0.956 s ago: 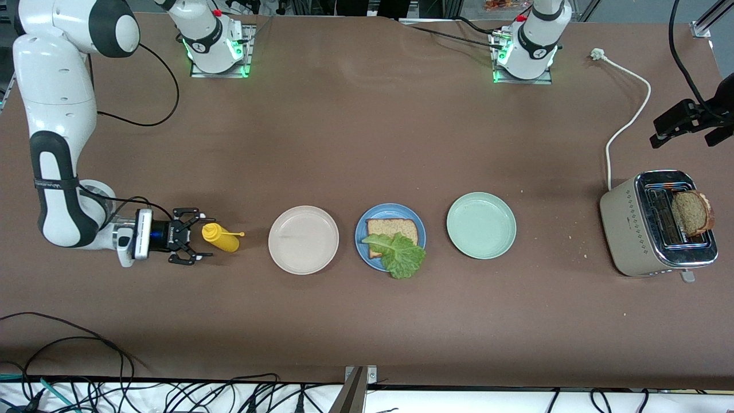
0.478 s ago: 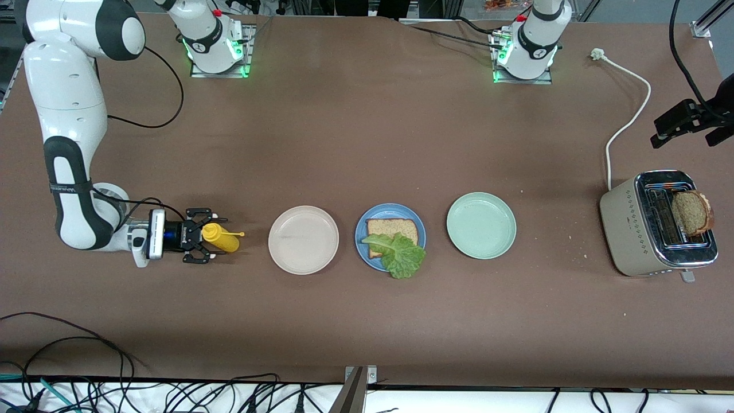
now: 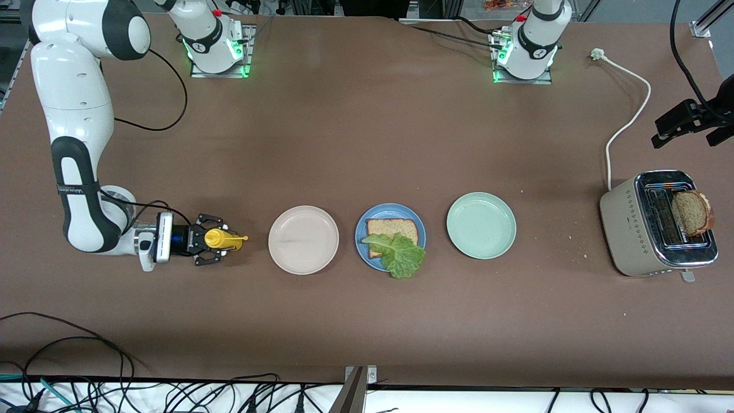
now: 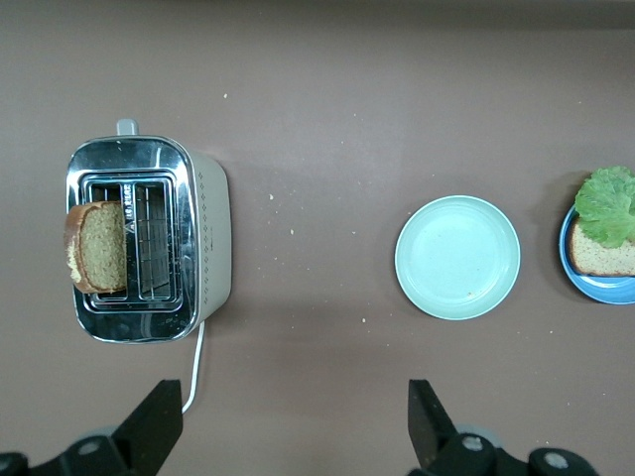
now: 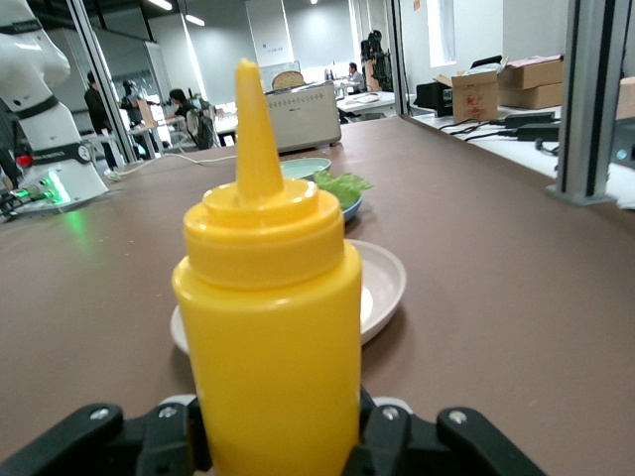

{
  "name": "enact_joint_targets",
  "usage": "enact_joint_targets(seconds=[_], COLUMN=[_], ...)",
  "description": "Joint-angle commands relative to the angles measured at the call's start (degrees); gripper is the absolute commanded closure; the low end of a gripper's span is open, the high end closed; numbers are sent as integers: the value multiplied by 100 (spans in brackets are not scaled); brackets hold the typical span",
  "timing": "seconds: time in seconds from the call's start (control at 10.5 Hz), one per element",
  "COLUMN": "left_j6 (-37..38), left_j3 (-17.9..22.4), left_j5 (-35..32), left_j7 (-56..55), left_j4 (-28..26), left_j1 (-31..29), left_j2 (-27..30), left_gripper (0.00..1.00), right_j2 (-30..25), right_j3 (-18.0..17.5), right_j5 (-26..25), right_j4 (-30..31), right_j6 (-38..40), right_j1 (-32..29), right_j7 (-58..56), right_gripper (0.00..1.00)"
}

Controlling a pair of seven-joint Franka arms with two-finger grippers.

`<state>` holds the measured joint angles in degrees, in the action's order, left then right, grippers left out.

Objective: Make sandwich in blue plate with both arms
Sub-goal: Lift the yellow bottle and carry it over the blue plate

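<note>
The blue plate (image 3: 360,229) lies mid-table with one brown bread slice (image 3: 395,228) on it and a green lettuce leaf (image 3: 401,255) draped over the slice's nearer edge. A second slice (image 3: 691,212) stands up out of the toaster (image 3: 631,229) at the left arm's end. My right gripper (image 3: 213,240) lies low at the right arm's end, its fingers pressed against both sides of a yellow squeeze bottle (image 5: 268,327). The bottle's nozzle points toward the plates. My left gripper (image 4: 295,426) hangs open and empty high over the table beside the toaster (image 4: 203,238).
A pale beige plate (image 3: 303,240) sits between the bottle and the blue plate. A mint-green plate (image 3: 481,225) lies between the blue plate and the toaster. The toaster's white cord (image 3: 628,115) runs toward the left arm's base. Cables lie along the table's front edge.
My right gripper slid along the table toward the plates until the yellow bottle sat between its fingers, then closed on it. The left arm has not moved.
</note>
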<state>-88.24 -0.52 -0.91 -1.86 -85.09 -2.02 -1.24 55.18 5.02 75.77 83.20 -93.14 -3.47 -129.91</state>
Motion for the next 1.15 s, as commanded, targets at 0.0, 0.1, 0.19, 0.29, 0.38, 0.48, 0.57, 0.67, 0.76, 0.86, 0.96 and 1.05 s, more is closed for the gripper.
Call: enact_joint_targets(seconds=[0.0, 0.1, 0.19, 0.29, 0.38, 0.48, 0.57, 0.67, 0.76, 0.86, 0.96, 1.05], left_j6=[114, 114, 123, 123, 123, 123, 114, 123, 123, 114, 114, 123], left_j3=[8, 8, 8, 8, 8, 16, 8, 8, 8, 16, 8, 16], left_j5=[-94, -94, -85, -94, -94, -85, -94, -85, -85, -94, -94, -94], left_j7=[-42, -42, -42, -42, -42, -42, -42, -42, -42, -33, -33, -33], left_j4=[160, 160, 160, 160, 160, 160, 160, 160, 151, 151, 151, 151], left_j1=[17, 17, 17, 17, 8, 0, 0, 8, 0, 0, -9, -18], left_j2=[-43, -43, -43, -52, -43, -43, -52, -43, -52, -43, -43, -52], left_gripper=[0, 0, 0, 0, 0, 0, 0, 0, 0, 0, 0, 0], right_j2=[-173, -244, -340, -402, -420, -420, -429, -429, -429, -429, -420, -377], right_j3=[34, 51, 52, 43, 51, 43, 51, 52, 52, 43, 43, 43], right_j5=[-832, -1027, -1290, -1501, -1730, -2089, -2492, -3010, -3589, -4291, -5029, -5767], right_j4=[-1030, -1181, -1313, -1463, -1673, -1936, -2069, -2105, -2106, -2106, -2097, -2097], right_j6=[-248, -344, -572, -826, -1072, -1301, -1591, -2011, -2407, -2768, -3067, -3209], right_j1=[293, 417, 600, 837, 1083, 1347, 1628, 1970, 2304, 2621, 2989, 3254], right_j7=[1428, 1999, 2404, 2922, 3588, 4248, 4829, 5322, 5866, 6341, 6903, 7552], right_gripper=[100, 100, 100, 100, 100, 100, 100, 100, 100, 100, 100, 100])
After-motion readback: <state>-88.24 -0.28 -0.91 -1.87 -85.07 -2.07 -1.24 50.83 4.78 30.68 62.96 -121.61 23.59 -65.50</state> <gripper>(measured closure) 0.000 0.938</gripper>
